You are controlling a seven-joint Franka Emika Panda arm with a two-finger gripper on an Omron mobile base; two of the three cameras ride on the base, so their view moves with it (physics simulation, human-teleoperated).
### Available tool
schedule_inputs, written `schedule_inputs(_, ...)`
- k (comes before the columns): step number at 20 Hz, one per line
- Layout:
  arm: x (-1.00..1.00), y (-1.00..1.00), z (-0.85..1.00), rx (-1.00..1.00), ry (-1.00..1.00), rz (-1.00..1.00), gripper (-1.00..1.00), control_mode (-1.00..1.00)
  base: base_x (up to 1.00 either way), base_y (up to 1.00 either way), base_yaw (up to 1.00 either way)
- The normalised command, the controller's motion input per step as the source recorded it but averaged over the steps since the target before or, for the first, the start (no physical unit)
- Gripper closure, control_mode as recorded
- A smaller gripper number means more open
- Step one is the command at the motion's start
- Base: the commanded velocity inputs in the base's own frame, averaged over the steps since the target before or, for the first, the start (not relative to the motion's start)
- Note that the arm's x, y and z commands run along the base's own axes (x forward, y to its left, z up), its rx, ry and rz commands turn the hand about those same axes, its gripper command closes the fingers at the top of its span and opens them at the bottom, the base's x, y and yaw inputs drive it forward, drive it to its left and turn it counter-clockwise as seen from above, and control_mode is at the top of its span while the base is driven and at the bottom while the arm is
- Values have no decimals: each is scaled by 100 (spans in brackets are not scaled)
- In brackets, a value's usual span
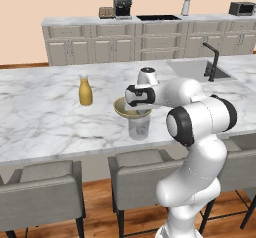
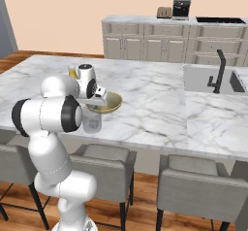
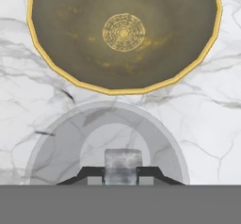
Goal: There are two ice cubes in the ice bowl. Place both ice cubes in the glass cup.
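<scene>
In the left base view, the white arm's gripper (image 1: 141,111) hangs just over the short clear cylindrical glass cup (image 1: 139,128), which stands just in front of the wide olive-yellow ice bowl (image 1: 120,109). The right base view shows the same stacking, hand directly over cup (image 2: 92,123). In the hand view, the fingers pinch a small pale translucent ice cube (image 3: 122,165) straight above the cup's mouth (image 3: 61,138); the bowl (image 3: 70,77) beyond looks empty, so release should drop it in.
</scene>
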Motion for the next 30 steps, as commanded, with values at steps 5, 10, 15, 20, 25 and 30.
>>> schedule_inputs(5,0,0,8,1,0,0,-100,-100,0,0,0)
schedule_inputs(10,0,0,37,3,0,0,-100,-100,0,0,0)
schedule_inputs(15,-78,-1,65,3,-1,0,-100,-100,0,0,0)
schedule_inputs(20,-100,-9,31,0,-11,0,-100,-100,0,0,0)
schedule_inputs(25,-100,-11,1,0,-26,0,-100,-100,0,0,0)
schedule_inputs(30,-100,-2,18,-2,-67,0,-100,-100,0,0,0)
